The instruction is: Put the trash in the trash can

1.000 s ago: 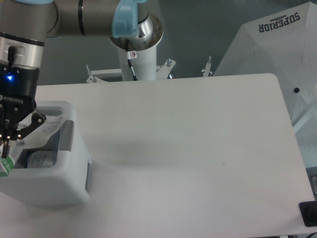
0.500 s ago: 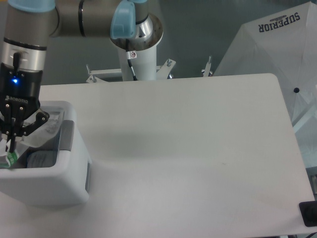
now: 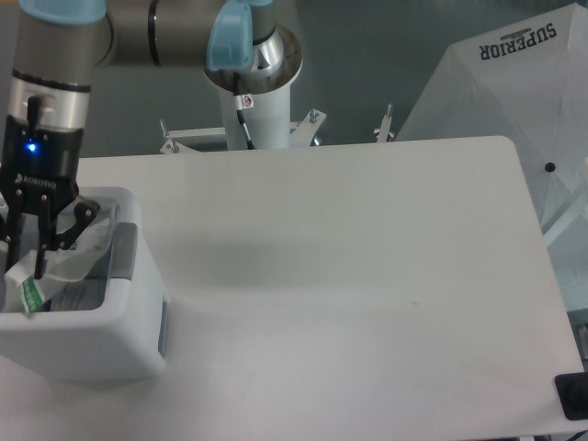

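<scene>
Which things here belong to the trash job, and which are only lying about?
Job: gripper, the clear plastic bag hanging from it, trash can.
Lying about: white umbrella beside the table, dark object at its corner.

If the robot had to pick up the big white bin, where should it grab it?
Best guess: the thick rim on the right wall of the trash can, coming straight down from above. The rim is a narrow raised edge that two fingers could pinch, while the body looks too wide. The end effector hangs over the opening, with a plastic bag dangling at it.
</scene>
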`<move>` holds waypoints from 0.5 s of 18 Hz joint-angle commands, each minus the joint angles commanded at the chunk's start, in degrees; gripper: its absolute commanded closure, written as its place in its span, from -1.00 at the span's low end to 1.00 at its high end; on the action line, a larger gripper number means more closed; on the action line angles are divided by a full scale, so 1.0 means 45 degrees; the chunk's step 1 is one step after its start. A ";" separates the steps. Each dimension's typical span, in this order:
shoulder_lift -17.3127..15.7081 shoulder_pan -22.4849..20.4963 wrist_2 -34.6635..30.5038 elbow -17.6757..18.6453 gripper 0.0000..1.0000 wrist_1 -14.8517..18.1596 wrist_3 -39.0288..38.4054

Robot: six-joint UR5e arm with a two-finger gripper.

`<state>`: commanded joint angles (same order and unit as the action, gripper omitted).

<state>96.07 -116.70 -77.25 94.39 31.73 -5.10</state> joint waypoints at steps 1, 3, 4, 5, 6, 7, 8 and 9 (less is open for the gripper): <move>-0.0215 -0.0409 -0.0060 0.0137 -1.00 0.0000 0.0253; -0.0567 -0.1016 -0.0080 0.0333 -1.00 0.0000 0.0547; -0.0704 -0.1309 -0.0100 0.0372 -1.00 0.0019 0.0548; -0.0763 -0.1602 -0.0138 0.0373 -1.00 0.0039 0.0548; -0.0880 -0.1760 -0.0313 0.0296 -1.00 0.0039 0.0587; -0.0920 -0.1993 -0.0605 0.0217 -1.00 0.0020 0.0935; -0.0939 -0.2421 -0.0859 0.0236 -1.00 0.0020 0.1925; -0.0959 -0.2793 -0.0939 0.0352 -1.00 0.0058 0.3462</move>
<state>91.76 -129.27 -81.47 95.97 31.99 10.48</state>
